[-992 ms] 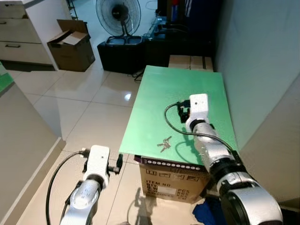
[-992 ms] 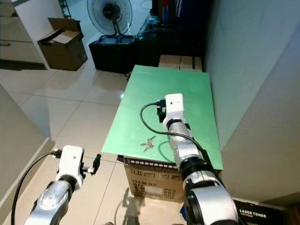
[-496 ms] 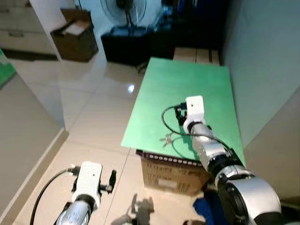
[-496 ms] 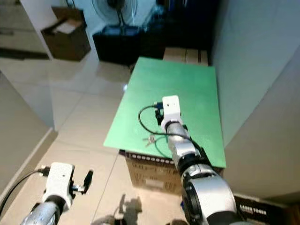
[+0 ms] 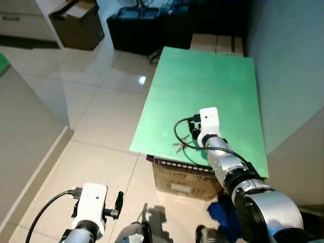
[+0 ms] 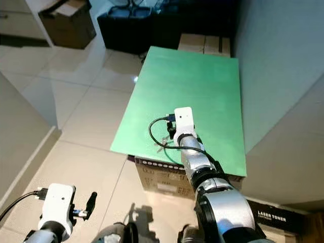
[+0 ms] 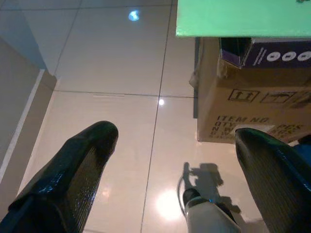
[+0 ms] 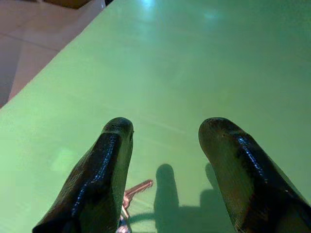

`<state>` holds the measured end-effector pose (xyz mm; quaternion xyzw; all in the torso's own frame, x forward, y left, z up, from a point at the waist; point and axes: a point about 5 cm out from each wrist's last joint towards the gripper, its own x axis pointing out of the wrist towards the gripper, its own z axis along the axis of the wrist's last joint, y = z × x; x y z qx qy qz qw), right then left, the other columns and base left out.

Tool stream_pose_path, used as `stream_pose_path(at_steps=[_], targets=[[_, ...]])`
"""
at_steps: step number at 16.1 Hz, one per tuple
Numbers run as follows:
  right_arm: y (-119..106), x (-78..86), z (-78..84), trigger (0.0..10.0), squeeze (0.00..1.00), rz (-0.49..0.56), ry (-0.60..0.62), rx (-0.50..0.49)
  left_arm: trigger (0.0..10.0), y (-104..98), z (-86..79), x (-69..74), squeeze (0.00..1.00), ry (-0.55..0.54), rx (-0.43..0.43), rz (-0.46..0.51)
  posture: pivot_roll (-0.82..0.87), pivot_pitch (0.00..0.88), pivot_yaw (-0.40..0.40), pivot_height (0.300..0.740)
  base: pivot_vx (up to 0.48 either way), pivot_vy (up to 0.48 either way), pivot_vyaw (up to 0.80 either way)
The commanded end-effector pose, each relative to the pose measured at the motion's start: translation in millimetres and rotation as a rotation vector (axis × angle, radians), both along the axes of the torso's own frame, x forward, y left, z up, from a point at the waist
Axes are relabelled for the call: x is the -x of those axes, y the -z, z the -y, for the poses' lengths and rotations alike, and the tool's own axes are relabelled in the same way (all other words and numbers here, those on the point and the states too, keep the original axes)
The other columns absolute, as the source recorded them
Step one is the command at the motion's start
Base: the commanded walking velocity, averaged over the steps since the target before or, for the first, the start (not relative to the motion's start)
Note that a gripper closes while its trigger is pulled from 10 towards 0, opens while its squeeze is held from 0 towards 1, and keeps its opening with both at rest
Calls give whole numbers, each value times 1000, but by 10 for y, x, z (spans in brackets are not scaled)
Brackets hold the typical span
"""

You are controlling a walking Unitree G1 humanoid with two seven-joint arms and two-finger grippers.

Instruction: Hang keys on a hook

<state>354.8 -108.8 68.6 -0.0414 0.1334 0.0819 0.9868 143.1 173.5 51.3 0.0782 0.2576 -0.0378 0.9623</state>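
Observation:
A small bunch of keys (image 5: 179, 147) lies near the front edge of a green board (image 5: 202, 81) that rests on a cardboard box (image 5: 179, 178). My right gripper (image 5: 194, 131) hovers low over the board just behind the keys, open. In the right wrist view the keys (image 8: 134, 191) lie by the base of one black finger (image 8: 104, 170), with the right gripper (image 8: 167, 127) pointing across bare green board (image 8: 194, 63). My left gripper (image 7: 175, 136) hangs open over the tiled floor, low at the left, beside the box (image 7: 243, 107).
A grey wall (image 5: 288, 66) runs along the board's right side. A grey counter (image 5: 23, 126) stands to the left. A black low unit (image 5: 142, 25) and an open carton (image 5: 76, 23) stand at the back. Tiled floor (image 5: 101, 116) lies between. A blue object (image 5: 220, 212) lies beside the box.
The camera has tipped down and moved closer. My right gripper has drawn nearer to the keys. The left arm sits lower in the picture. The keys have stayed put.

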Motion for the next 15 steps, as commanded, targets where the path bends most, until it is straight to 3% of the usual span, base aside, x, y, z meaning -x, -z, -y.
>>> stream_pose_path(at_steps=[1,7,14,15], targets=[[-32,-18,-41,10000,0,11,-16,-1,10000,-24,2,53,0,-1,-7,-12,102,225,61,740,0,0,0],[17,22,-120,10000,0,-7,-58,-6,10000,-84,33,329,0,-25,-3,-67,131,315,39,740,0,0,0],[134,95,-86,10000,0,-49,-62,5,10000,-148,133,493,0,-39,12,-105,148,429,26,740,0,0,0],[139,98,-56,0,0,-47,-56,5,10000,-149,155,513,0,-39,15,-111,151,448,26,740,0,0,0]])
